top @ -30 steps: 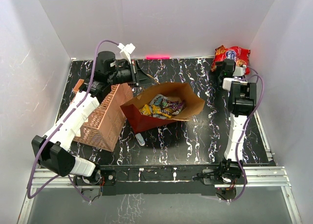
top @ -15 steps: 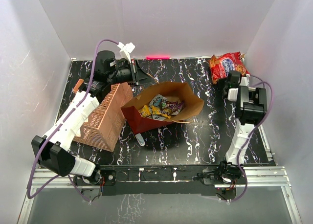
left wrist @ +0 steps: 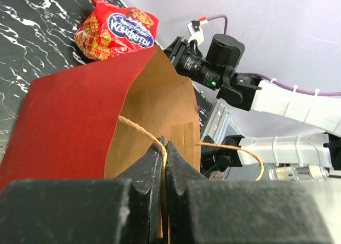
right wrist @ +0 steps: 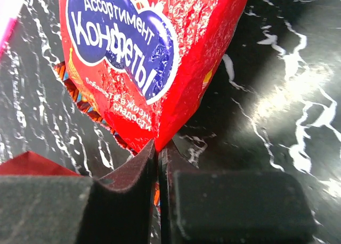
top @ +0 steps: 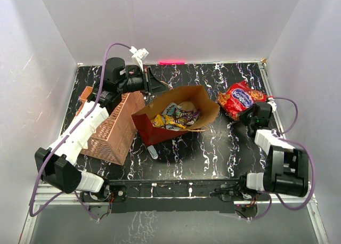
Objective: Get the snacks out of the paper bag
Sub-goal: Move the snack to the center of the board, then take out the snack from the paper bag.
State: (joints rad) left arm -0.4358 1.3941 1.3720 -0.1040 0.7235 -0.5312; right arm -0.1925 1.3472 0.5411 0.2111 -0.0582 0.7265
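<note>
The dark red paper bag stands open and upright mid-table, brown inside, with several small candy packets in its mouth. My left gripper is shut on the bag's twisted paper handle at the far rim; the bag fills the left wrist view. My right gripper is shut on a corner of the shiny red cookie bag with a blue logo, right of the paper bag. The cookie bag also shows in the right wrist view and the left wrist view.
A salmon-pink lattice organizer stands left of the paper bag under my left arm. A small white-blue item lies in front of the bag. A pink tag sits at the back wall. White walls enclose the black marbled table.
My right arm has swung from the far right corner toward the near side, carrying the cookie bag down and left to beside the paper bag. My left gripper holds still.
</note>
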